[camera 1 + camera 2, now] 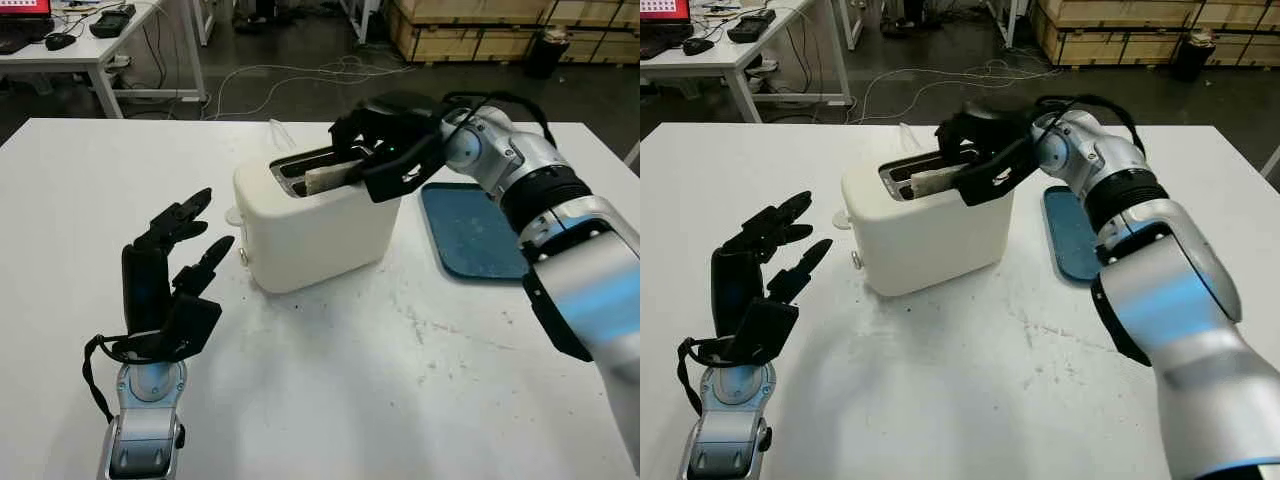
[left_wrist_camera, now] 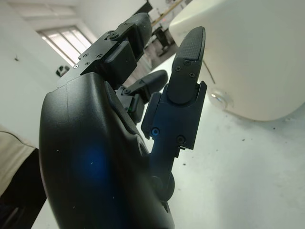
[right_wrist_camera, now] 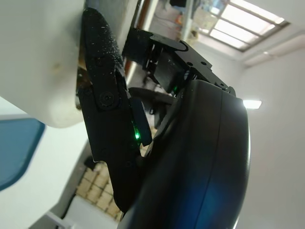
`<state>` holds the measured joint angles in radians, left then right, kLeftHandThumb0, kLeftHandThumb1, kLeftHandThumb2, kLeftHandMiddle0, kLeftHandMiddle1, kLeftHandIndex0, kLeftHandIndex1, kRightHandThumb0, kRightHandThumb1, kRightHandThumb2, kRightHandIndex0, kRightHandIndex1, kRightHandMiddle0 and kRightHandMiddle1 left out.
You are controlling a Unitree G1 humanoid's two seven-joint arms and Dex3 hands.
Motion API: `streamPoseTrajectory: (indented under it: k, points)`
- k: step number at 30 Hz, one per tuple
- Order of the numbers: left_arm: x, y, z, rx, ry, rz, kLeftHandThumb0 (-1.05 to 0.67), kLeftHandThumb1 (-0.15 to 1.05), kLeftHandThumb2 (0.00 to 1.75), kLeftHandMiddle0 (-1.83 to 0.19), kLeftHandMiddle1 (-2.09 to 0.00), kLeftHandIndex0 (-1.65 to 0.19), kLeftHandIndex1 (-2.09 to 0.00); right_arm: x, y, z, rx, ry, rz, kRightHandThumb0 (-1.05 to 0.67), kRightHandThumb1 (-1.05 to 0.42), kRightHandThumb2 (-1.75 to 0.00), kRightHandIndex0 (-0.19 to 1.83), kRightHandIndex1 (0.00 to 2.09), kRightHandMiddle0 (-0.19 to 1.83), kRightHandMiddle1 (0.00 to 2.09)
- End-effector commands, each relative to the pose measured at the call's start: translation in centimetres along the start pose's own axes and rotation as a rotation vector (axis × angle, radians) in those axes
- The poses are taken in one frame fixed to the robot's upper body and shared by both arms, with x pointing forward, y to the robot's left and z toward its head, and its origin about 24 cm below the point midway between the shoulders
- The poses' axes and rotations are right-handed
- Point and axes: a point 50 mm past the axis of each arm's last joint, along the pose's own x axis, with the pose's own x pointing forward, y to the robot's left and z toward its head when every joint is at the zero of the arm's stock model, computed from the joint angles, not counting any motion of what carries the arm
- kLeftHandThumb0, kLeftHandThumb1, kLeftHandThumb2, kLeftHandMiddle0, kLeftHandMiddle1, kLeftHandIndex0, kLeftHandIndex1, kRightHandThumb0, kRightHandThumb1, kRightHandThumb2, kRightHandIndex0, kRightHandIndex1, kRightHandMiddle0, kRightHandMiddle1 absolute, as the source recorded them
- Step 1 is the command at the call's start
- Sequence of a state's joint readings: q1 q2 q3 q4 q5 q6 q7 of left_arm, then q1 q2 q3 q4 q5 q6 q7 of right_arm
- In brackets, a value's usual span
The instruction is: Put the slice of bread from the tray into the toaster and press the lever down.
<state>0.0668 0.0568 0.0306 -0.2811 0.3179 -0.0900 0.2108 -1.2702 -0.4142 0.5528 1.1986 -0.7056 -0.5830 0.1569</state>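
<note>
Here, toaster (image 1: 315, 225) mid-table (image 1: 400, 400), broad bare surface in front; blue tray (image 1: 470, 232) just right of toaster. Right hand (image 1: 385, 150) over toaster top, fingers (image 1: 400, 170) curled on bread slice (image 1: 328, 177) standing partway in near slot. Left hand (image 1: 170, 275) open, left of toaster, apart from it.

This is looking like a lab or workshop. Loose cables (image 1: 300, 75) are lying on the dark floor, wooden crates (image 1: 470, 25) are sitting far right, and a desk (image 1: 80, 50) is standing far left holding computer gear.
</note>
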Motion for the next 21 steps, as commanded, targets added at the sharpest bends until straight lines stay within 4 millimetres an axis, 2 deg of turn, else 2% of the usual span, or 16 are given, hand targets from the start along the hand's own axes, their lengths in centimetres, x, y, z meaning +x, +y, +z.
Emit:
streamPoseTrajectory:
  k: [1, 10, 12, 15, 17, 18, 19, 21]
  points:
    - [0.0, 0.0, 0.0, 0.008, -0.006, -0.001, -0.42, 0.92, 0.08, -0.47, -0.87, -0.77, -0.01, -0.2, -0.9, 0.1, -0.052, -0.016, -0.032, -0.82, -0.85, 0.00, 0.08, 1.48, 0.77, 0.10]
    - [-0.1, 0.0, 0.0, 0.001, -0.001, 0.001, -0.42, 0.92, 0.08, -0.47, -0.86, -0.77, -0.01, -0.6, -2.8, 0.0, -0.083, -0.033, -0.136, -0.80, -0.81, 0.00, 0.10, 1.43, 0.80, 0.05]
    - [-0.1, 0.0, 0.0, -0.001, -0.004, 0.001, -0.41, 0.92, 0.08, -0.47, -0.86, -0.77, 0.00, -0.8, -3.2, 0.0, -0.091, -0.041, -0.169, -0.80, -0.81, 0.00, 0.17, 1.29, 0.82, 0.03]
    - [-0.1, 0.0, 0.0, -0.008, -0.003, 0.004, -0.41, 0.92, 0.08, -0.46, -0.86, -0.77, 0.00, -1.3, -3.6, -0.3, -0.058, -0.049, -0.207, -0.77, -0.81, 0.00, 0.17, 1.39, 0.83, 0.02]
    - [0.0, 0.1, 0.0, 0.008, -0.005, 0.006, -0.42, 0.92, 0.07, -0.46, -0.86, -0.77, 0.00, -1.8, -3.7, -0.7, -0.002, -0.057, -0.272, -0.74, -0.80, 0.00, 0.21, 1.39, 0.84, 0.02]
    - [0.0, 0.2, 0.0, 0.017, -0.007, 0.008, -0.42, 0.92, 0.07, -0.47, -0.86, -0.77, -0.01, -2.1, -3.6, -1.0, 0.041, -0.052, -0.313, -0.72, -0.79, 0.00, 0.27, 1.28, 0.86, 0.02]
    - [0.1, 0.2, 0.0, 0.023, -0.008, 0.009, -0.43, 0.92, 0.08, -0.47, -0.86, -0.77, -0.01, -2.3, -3.6, -1.3, 0.079, -0.047, -0.345, -0.68, -0.81, 0.00, 0.36, 1.06, 0.88, 0.02]
    - [0.1, 0.4, 0.0, 0.032, -0.009, 0.012, -0.43, 0.92, 0.08, -0.47, -0.86, -0.77, -0.01, -3.0, -3.2, -2.0, 0.157, -0.039, -0.424, -0.63, -0.81, 0.00, 0.48, 0.82, 0.90, 0.01]
